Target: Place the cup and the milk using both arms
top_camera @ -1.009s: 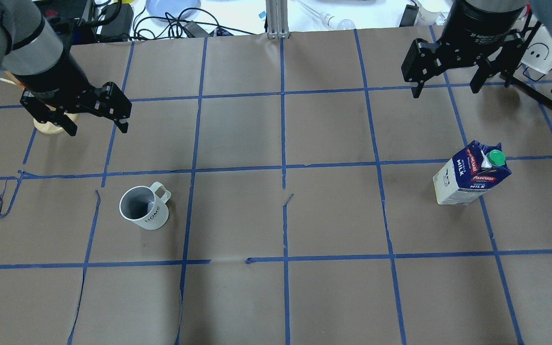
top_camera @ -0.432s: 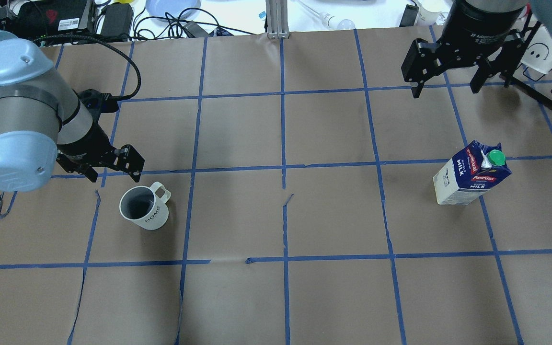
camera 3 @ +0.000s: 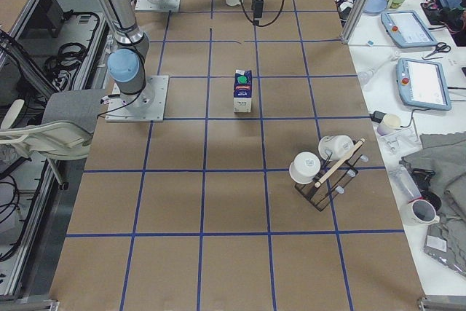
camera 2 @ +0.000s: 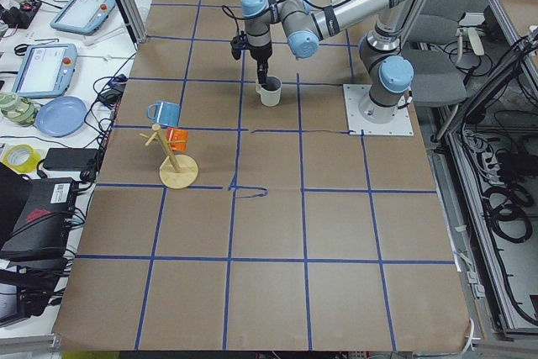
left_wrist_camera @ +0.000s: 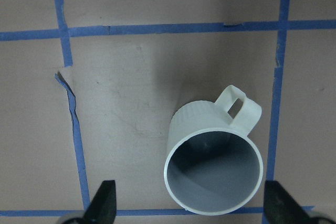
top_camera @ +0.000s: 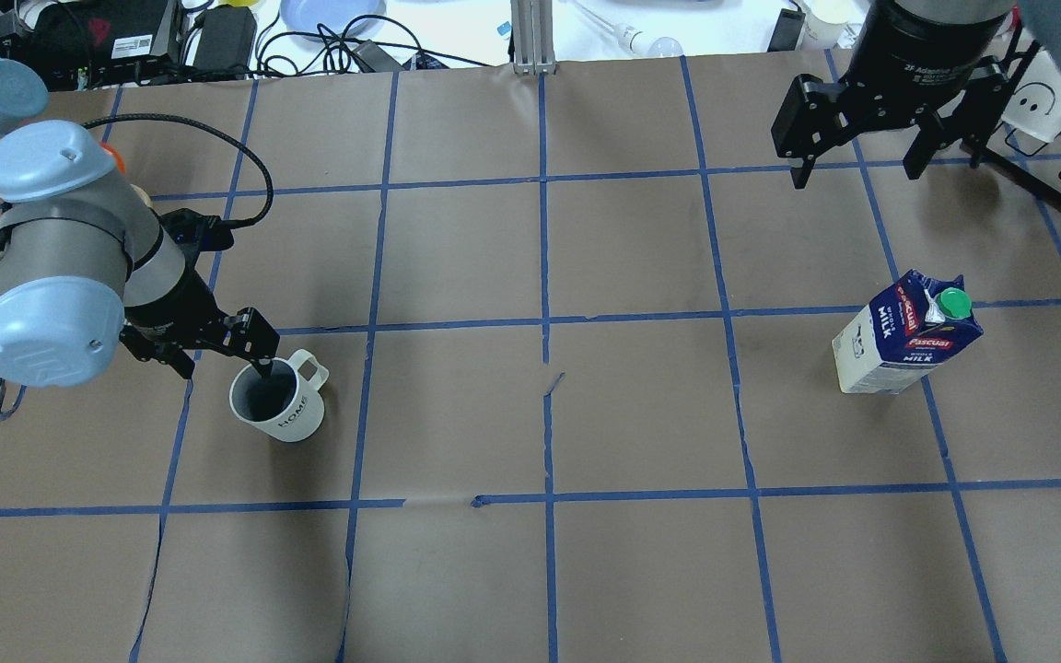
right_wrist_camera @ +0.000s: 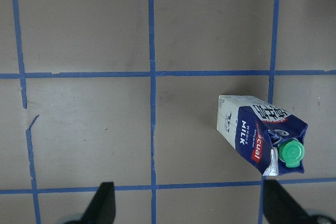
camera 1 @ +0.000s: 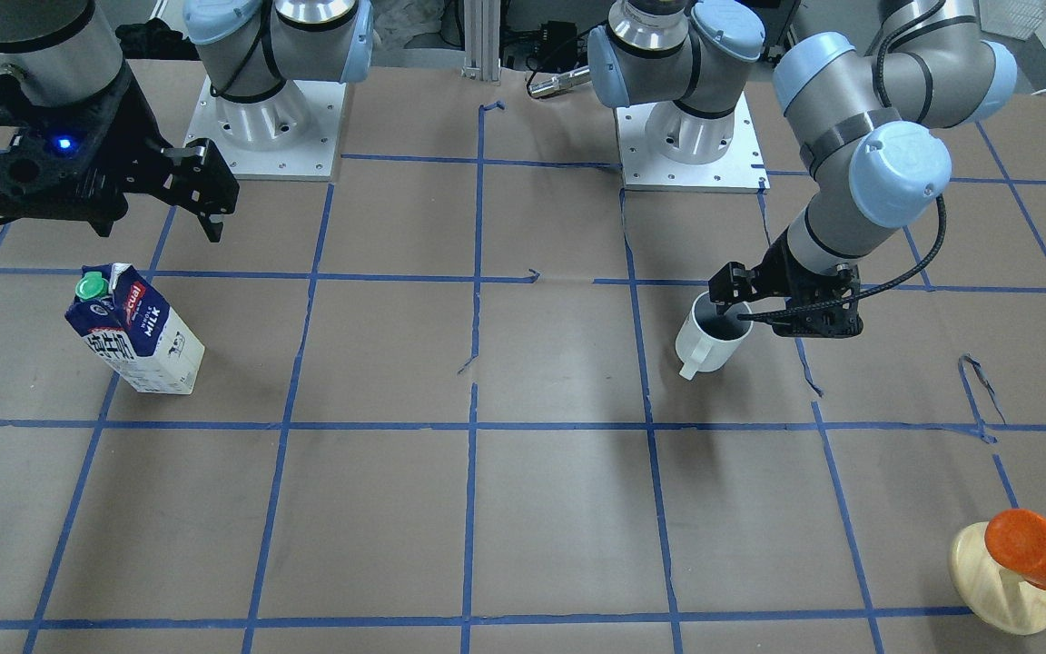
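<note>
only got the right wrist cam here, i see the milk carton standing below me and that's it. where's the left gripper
observer: The left gripper is open and low at a white mug, gripping nothing.
operator: which way's the mug handle
observer: Its handle is on the side away from the left arm, toward the milk carton.
operator: anything else over there
observer: Farther to the robot's left stands a wooden mug stand holding an orange mug, apart from the white mug.
</note>
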Robot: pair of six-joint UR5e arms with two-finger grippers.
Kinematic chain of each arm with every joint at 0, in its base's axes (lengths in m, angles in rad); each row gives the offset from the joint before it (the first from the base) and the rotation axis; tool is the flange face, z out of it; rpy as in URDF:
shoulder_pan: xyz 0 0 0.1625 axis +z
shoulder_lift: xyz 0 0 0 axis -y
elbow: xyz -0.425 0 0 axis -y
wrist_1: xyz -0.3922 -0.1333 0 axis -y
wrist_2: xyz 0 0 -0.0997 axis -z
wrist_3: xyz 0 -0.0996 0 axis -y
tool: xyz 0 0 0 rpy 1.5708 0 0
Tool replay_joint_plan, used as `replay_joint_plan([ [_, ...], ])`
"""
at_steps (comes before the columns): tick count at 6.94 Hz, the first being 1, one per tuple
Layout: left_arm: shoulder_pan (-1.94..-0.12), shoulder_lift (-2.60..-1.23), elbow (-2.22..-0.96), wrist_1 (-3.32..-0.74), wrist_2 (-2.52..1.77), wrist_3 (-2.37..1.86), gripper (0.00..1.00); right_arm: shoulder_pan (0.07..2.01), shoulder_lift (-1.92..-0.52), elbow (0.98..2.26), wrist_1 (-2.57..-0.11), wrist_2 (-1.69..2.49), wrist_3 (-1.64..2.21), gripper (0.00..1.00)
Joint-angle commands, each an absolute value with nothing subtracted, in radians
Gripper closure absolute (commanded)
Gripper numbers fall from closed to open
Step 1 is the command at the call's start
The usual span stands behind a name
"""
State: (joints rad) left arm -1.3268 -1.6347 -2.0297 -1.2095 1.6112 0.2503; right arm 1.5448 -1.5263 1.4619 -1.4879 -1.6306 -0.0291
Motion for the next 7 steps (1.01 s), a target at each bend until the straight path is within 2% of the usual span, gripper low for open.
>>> replay_joint_plan([
  [1,-1.296,-1.663,-2.086,-1.141,1.612,0.25,0.05,1.546,-1.526,1.462,-1.488,-1.631,-0.029,0.0],
  [2,-1.293,-1.678,-2.085,-1.108,1.614,0.25,0.27,1.546,-1.526,1.462,-1.488,-1.631,-0.029,0.0],
  [3,-1.293,-1.69,-2.091,-1.101,1.608,0.244,0.68,1.545,-1.526,1.462,-1.488,-1.629,-0.029,0.0],
  [4,-1.293,-1.693,-2.092,-1.1,1.577,0.207,0.91,1.545,-1.526,1.462,-1.486,-1.631,-0.029,0.0],
  [7,-1.317,-1.683,-2.079,-1.091,1.583,0.125,0.97,1.545,-1.526,1.462,-1.488,-1.631,-0.029,0.0],
])
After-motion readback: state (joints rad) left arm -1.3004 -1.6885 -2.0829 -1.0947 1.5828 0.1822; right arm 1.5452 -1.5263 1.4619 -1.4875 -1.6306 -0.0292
